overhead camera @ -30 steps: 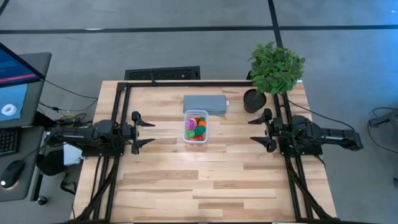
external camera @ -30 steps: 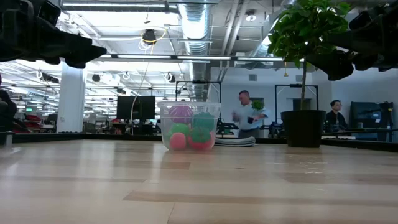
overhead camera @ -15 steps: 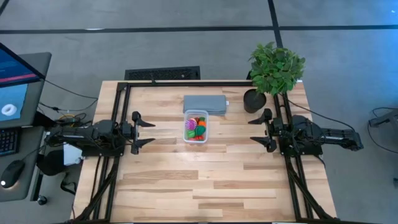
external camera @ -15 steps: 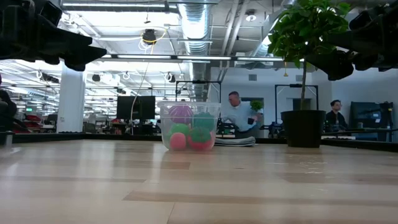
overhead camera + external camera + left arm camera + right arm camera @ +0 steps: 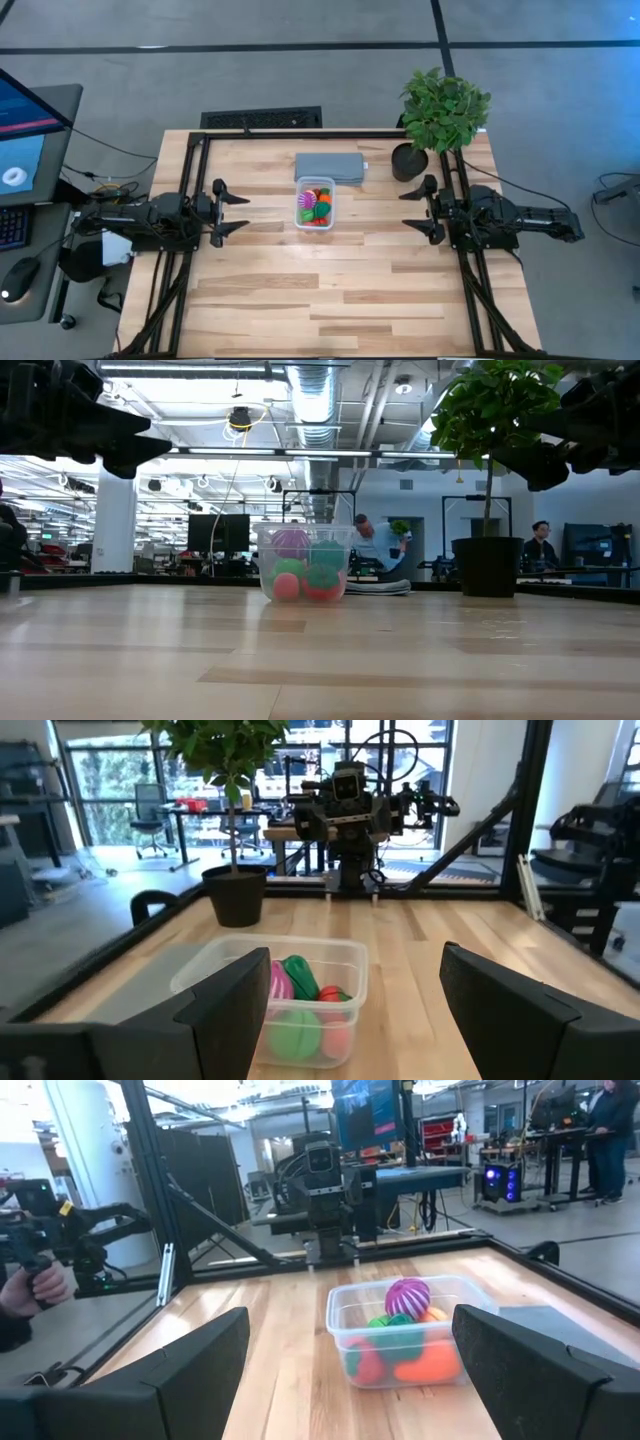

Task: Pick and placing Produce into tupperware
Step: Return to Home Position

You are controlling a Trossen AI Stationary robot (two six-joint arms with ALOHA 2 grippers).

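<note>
The clear tupperware tub (image 5: 315, 203) stands on the table's middle, toward the far side, and holds the produce: a spiky purple ball (image 5: 407, 1296), green, red, orange and pink pieces (image 5: 303, 580). In the left wrist view the tub (image 5: 283, 990) lies ahead between the fingers. My left gripper (image 5: 226, 212) is open at the table's left side, raised above the wood. My right gripper (image 5: 416, 209) is open at the right side, also raised. Both point at the tub from a distance.
A flat grey pad (image 5: 330, 167) lies just beyond the tub toward the far edge. A potted leafy plant (image 5: 440, 115) stands at the far right corner. People move in the room behind the table (image 5: 378, 547). Bare wood (image 5: 320, 290) spreads across the near half.
My left gripper has turned slightly; neither my right arm nor the tub has moved. A person in the room behind has shifted and bent down.
</note>
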